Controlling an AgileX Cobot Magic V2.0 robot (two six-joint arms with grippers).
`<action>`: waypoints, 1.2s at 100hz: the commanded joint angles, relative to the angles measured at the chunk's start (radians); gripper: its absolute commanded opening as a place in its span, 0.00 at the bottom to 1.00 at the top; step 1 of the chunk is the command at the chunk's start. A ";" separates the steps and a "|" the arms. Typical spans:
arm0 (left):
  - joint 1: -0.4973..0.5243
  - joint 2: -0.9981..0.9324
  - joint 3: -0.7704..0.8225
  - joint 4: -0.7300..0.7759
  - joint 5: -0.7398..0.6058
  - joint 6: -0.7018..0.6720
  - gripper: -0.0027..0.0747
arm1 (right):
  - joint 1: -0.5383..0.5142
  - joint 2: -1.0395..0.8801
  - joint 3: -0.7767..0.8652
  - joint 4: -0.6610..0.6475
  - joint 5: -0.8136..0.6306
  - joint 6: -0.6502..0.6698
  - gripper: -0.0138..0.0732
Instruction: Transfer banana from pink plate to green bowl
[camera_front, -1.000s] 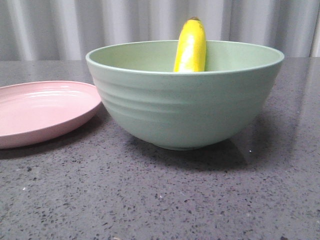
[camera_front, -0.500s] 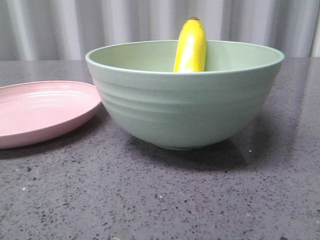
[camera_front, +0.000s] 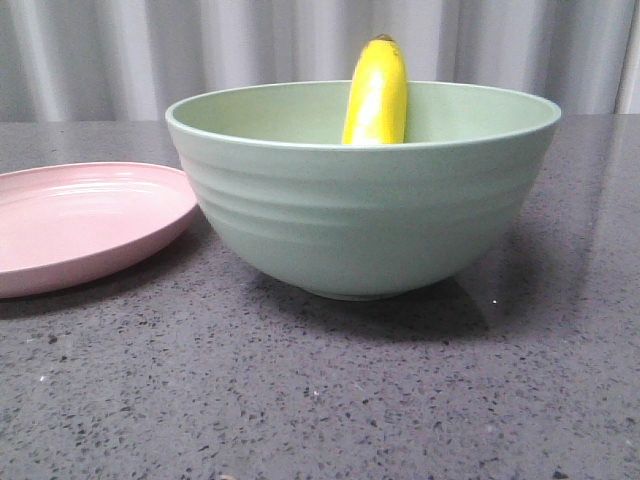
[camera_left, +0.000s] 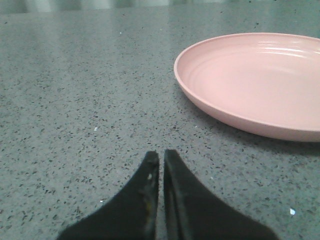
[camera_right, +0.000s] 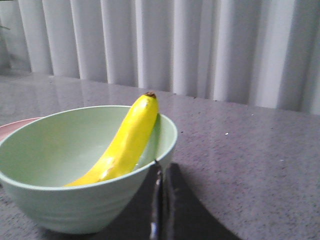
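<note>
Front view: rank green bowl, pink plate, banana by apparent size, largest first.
1. green bowl, fills most of the frame.
2. pink plate, cut off by the left edge, so only part is counted.
3. banana, only its upper end shows above the bowl rim; the rest is hidden inside.

Left gripper (camera_left: 161, 157): two matte black fingers, tapering to thin tips, faint pale scuffs; right gripper (camera_right: 161, 172): same black tapered fingers.

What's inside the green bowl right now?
Only the banana shows inside the green bowl, leaning against the inner wall with its dark tip above the rim. In the front view the near wall hides its lower end; the right wrist view's near rim hides the bowl's bottom.
</note>
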 joint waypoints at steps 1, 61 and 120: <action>0.000 -0.028 0.010 -0.003 -0.066 -0.005 0.01 | -0.053 0.007 0.042 -0.021 -0.280 -0.005 0.08; 0.000 -0.028 0.010 -0.003 -0.066 -0.005 0.01 | -0.501 -0.219 0.180 -0.153 -0.115 0.205 0.08; 0.000 -0.028 0.010 -0.003 -0.066 -0.005 0.01 | -0.507 -0.270 0.180 -0.157 0.382 0.205 0.08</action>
